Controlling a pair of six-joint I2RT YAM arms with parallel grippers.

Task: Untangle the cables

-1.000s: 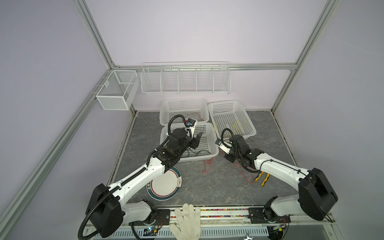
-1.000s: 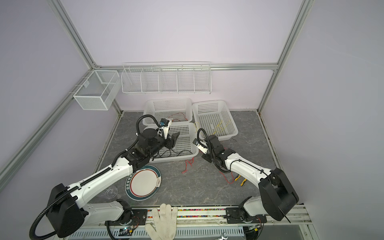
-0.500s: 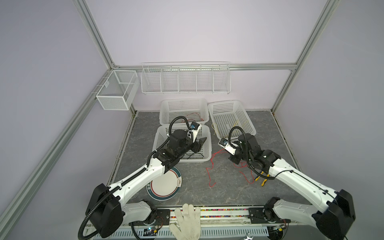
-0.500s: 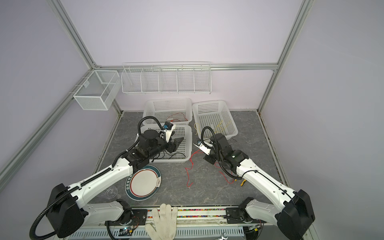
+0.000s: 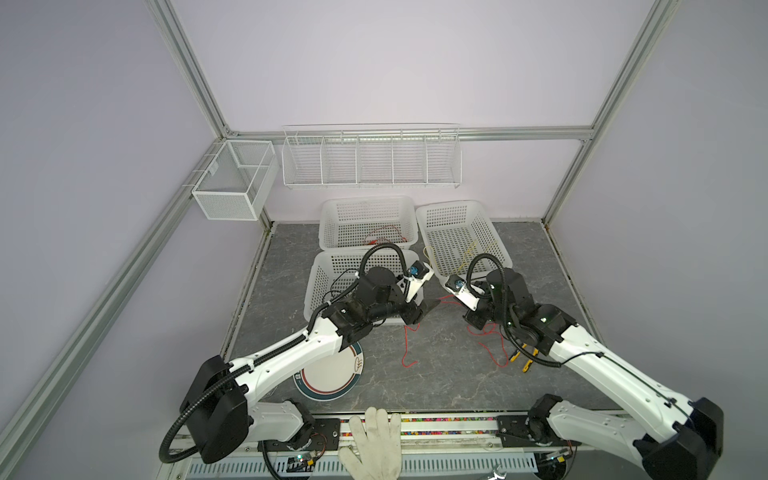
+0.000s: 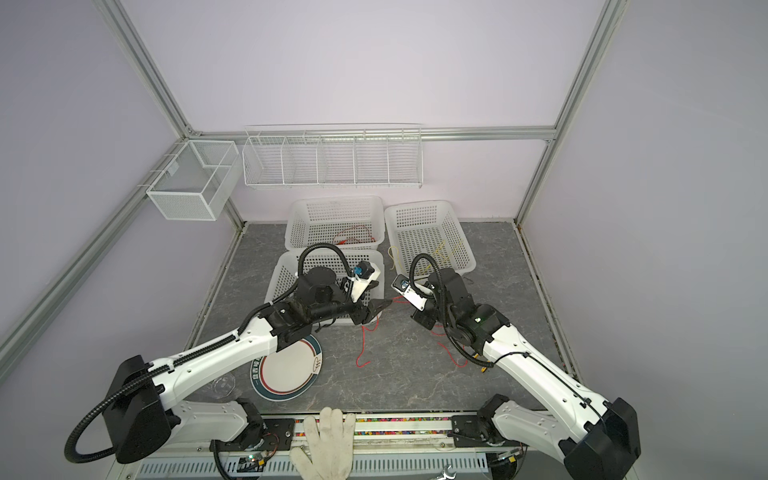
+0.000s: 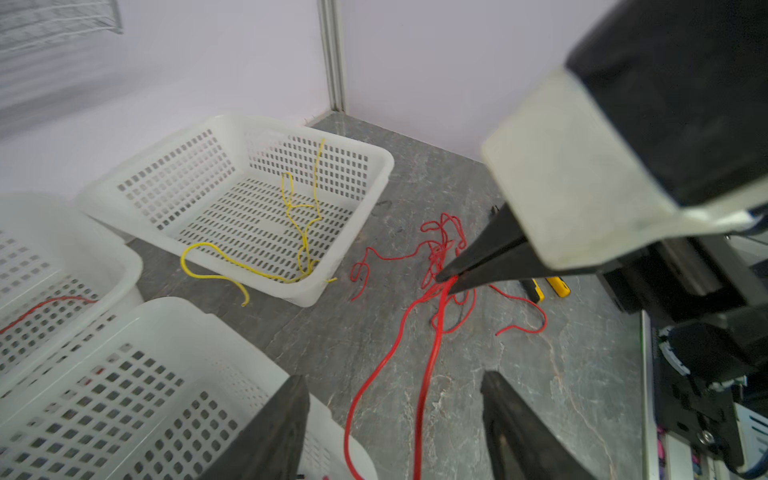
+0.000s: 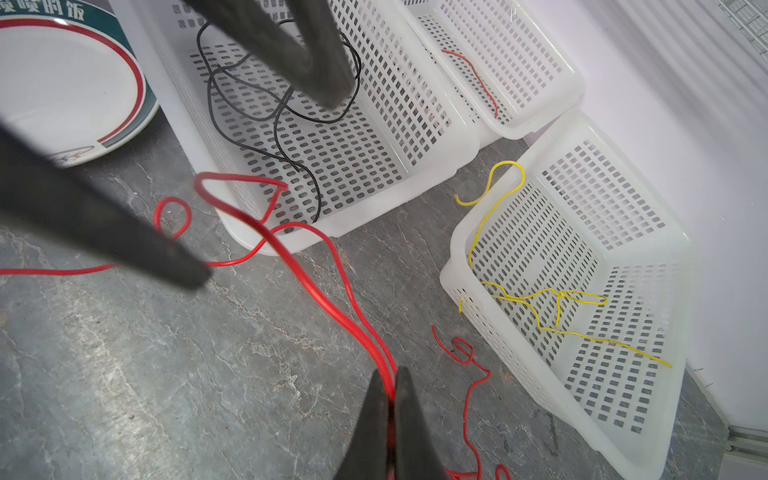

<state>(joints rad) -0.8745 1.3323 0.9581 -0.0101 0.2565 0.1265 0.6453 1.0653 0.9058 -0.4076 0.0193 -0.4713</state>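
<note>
**Right gripper (image 8: 386, 376) pinches the red cable (image 8: 316, 296); left gripper (image 7: 392, 378) stands wide**

In both top views the two arms meet just below the centre of the frame, over the grey table (image 5: 449, 374). The right gripper's jaws are pressed together on a doubled strand of the red cable, which shows clearest in the right wrist view. From that pinch the strand runs across the stone toward the left gripper, whose jaws are spread apart with nothing clamped. In the left wrist view the strand passes between its two fingers (image 7: 286, 415) (whether it brushes either one cannot be told). The remainder of the red cable lies in loose loops on the table, right of centre in both top views.

The yellow cable (image 8: 559, 294) lies in the right basket (image 5: 449, 216), right of centre, with one end hanging over the rim onto the table. The black cable (image 8: 276, 137) coils in the near basket (image 5: 328, 270), left of centre and partly under the left arm. A second red cable (image 8: 476, 77) rests in the far basket (image 5: 365, 216), just above it in the frame. A plate (image 5: 332, 370) sits at lower left, half beneath the left arm.
</note>
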